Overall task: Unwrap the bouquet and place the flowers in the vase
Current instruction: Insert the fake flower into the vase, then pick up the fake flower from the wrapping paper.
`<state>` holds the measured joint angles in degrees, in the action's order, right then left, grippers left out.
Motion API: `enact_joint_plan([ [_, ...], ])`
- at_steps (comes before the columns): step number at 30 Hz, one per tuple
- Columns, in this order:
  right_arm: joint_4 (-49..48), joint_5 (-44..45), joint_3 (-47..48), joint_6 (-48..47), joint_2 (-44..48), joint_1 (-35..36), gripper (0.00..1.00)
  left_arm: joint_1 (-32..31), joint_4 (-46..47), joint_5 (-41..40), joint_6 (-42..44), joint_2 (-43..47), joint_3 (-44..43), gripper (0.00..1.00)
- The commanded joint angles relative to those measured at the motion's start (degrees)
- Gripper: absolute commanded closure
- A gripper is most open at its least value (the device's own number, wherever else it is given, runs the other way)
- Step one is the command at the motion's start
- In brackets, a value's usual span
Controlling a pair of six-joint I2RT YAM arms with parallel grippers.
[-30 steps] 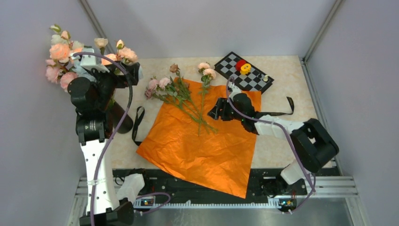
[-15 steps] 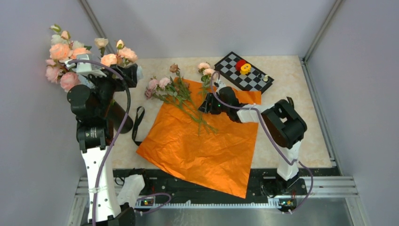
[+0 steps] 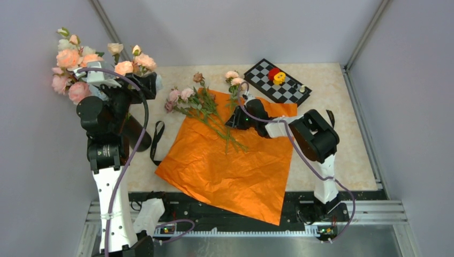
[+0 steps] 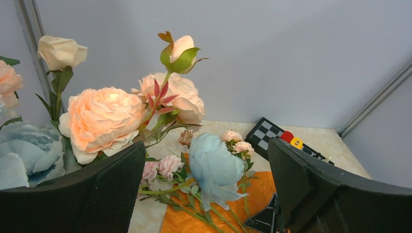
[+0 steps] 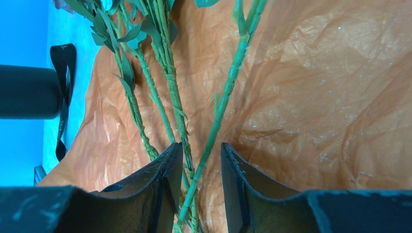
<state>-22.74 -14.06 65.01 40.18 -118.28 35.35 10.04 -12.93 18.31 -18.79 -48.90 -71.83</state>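
The right pincer (image 5: 200, 148) had been advanced over the paper (image 3: 230, 166) and narrowed around the flowers (image 5: 221, 107), unclamped; the left pincer (image 4: 206, 145) was kept released.

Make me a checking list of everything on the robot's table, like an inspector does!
Surface: beige stone-look table; crinkled orange paper sheet spread flat across its middle.
Job's things: small pastel flowers on thin green stems lie loose on the paper; plain black cylindrical vase stands at the left, big peach and pink roses above it.
Clutter: black ribbon beside the paper; black-and-white checkerboard with red and yellow pieces at the back.
Grippers: left gripper wide open among the roses; right gripper, jaws either side of one green stem, not pinching it.
Cables: purple cable looped along each arm.
Surroundings: plain grey walls.
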Motion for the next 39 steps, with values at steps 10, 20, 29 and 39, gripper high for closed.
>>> enact_joint_plan([
  [10,-5.64,2.67,3.60,4.40,-3.86,-1.68,0.78,-0.20,1.34,-0.29,-0.55,0.22,-0.49,0.01],
  [20,-8.70,-0.37,2.37,7.80,-2.22,-2.95,1.00,-0.22,-0.72,-1.95,0.85,0.02,-0.59,0.01],
  [29,-12.85,-1.04,-0.93,9.05,5.33,-3.28,1.00,-0.20,-1.84,-0.37,-0.34,-0.41,-2.11,0.01],
  [39,-16.35,-1.17,-6.41,5.93,18.36,-3.27,1.00,-3.31,-10.63,2.60,0.29,-10.10,-14.84,0.01],
])
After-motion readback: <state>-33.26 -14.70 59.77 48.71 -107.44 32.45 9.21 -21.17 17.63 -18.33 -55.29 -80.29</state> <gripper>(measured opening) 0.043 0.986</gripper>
